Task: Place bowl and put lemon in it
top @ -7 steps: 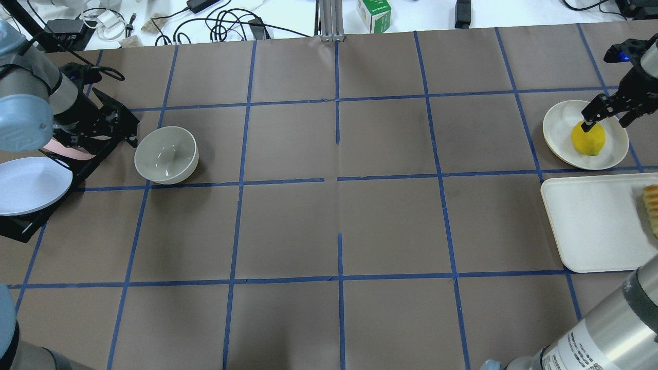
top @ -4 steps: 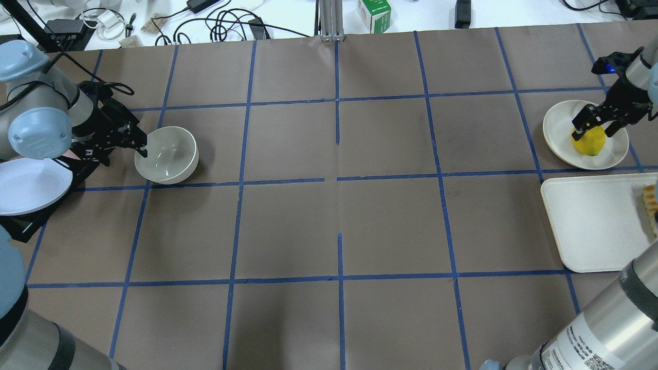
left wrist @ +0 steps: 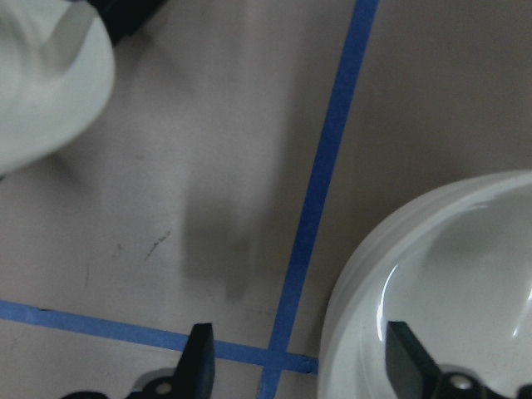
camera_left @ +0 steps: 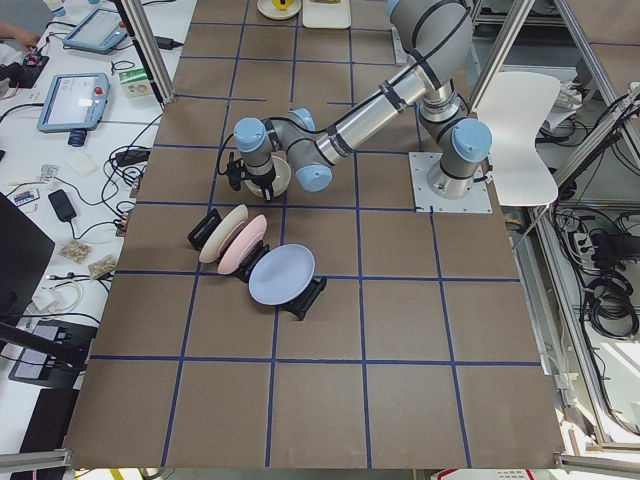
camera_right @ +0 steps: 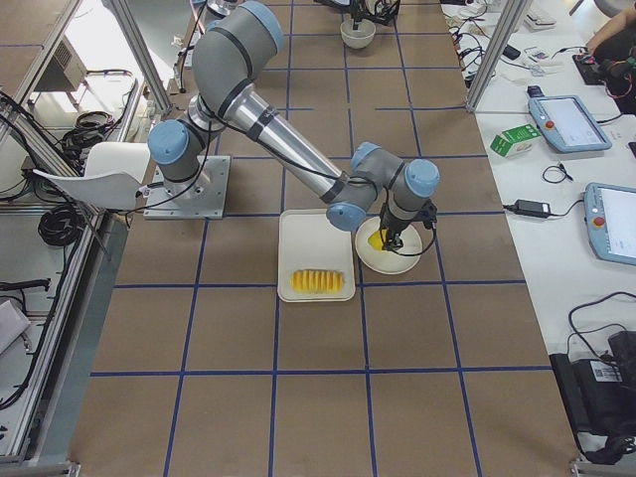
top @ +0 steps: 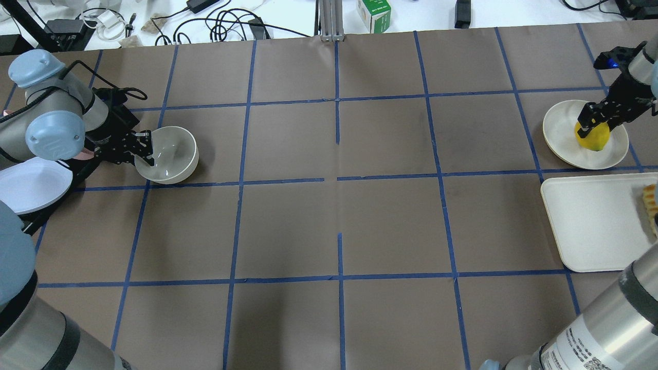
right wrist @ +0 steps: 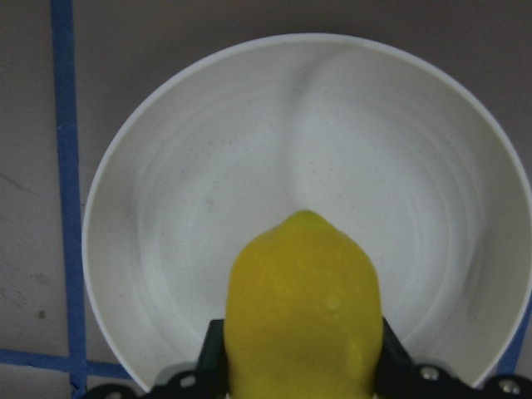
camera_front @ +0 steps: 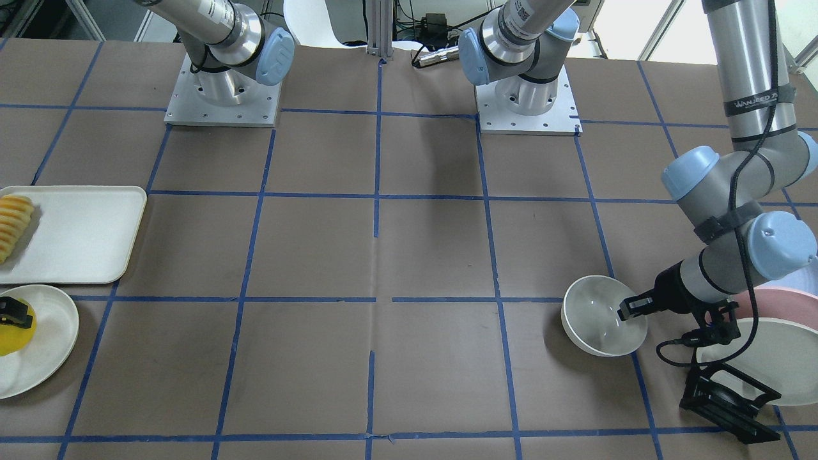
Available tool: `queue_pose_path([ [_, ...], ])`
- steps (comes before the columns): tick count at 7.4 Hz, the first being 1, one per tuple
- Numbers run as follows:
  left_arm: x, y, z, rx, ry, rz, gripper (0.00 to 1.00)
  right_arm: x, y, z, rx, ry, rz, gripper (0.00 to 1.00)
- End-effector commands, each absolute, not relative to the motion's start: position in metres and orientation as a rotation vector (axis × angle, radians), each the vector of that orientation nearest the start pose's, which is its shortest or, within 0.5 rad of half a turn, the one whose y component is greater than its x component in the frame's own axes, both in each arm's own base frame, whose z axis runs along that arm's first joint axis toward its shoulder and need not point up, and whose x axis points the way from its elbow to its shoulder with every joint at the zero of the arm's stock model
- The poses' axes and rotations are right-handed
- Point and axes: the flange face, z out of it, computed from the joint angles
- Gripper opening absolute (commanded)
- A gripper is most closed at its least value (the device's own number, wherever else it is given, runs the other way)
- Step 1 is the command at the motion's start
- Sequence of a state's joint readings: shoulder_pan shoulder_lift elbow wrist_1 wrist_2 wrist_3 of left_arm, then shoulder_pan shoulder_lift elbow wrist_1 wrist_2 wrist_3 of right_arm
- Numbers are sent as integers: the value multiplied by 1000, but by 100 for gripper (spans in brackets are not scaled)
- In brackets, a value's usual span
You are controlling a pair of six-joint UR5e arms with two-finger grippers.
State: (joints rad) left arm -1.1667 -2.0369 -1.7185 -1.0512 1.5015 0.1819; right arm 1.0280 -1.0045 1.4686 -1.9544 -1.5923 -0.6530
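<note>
The off-white bowl [top: 172,154] stands upright at the table's left, but at the right in the front view [camera_front: 597,316]. My left gripper [top: 145,150] is open and straddles its near rim. In the left wrist view one finger is inside the bowl [left wrist: 449,274] and the other outside. The yellow lemon [top: 595,139] sits on a flat cream plate [top: 560,128] at the far right. My right gripper [top: 591,122] is shut on the lemon; in the right wrist view both fingers press the sides of the lemon [right wrist: 303,307], low over the plate [right wrist: 208,166].
A white tray [top: 591,221] with ridged orange-yellow sliced food [top: 652,203] lies just in front of the plate. A black rack with pastel plates [top: 31,185] stands close to the left of the bowl, beside my left arm.
My left gripper came down onto the bowl's rim, now straddling it. My right gripper came down over the lemon and closed on it.
</note>
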Motion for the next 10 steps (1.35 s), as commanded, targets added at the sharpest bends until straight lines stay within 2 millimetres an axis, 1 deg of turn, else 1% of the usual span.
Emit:
queue_pose_path([
  [1, 92, -610, 222, -290, 3176, 112, 0, -217, -624, 309, -185, 3119, 87, 9],
  [2, 75, -613, 237, -243, 3168, 83, 0, -205, -603, 363, -183, 3133, 62, 9],
  [3, 48, -616, 257, -192, 3178, 91, 0, -190, -578, 410, -179, 3137, 59, 9],
  [4, 4, -619, 284, -126, 3201, 63, 0, -175, -552, 449, -177, 3141, 54, 9],
  [5, -48, -619, 290, -116, 3247, 44, 0, -163, -532, 471, -169, 3138, 62, 9],
  [6, -105, -615, 289, -220, 3305, 61, 0, -151, -528, 476, -183, 3129, 73, 9],
  [7, -157, -606, 282, -219, 3327, 97, 0, -119, -534, 483, -202, 3132, 65, 9],
  [8, -193, -596, 272, -132, 3333, 119, 0, -84, -540, 485, -229, 3131, 69, 10],
  [9, -215, -594, 263, -90, 3367, 105, 0, -49, -534, 500, -236, 3132, 32, 9],
  [10, -230, -591, 251, -93, 3393, 156, 0, -9, -534, 503, -190, 3090, -2, 9],
])
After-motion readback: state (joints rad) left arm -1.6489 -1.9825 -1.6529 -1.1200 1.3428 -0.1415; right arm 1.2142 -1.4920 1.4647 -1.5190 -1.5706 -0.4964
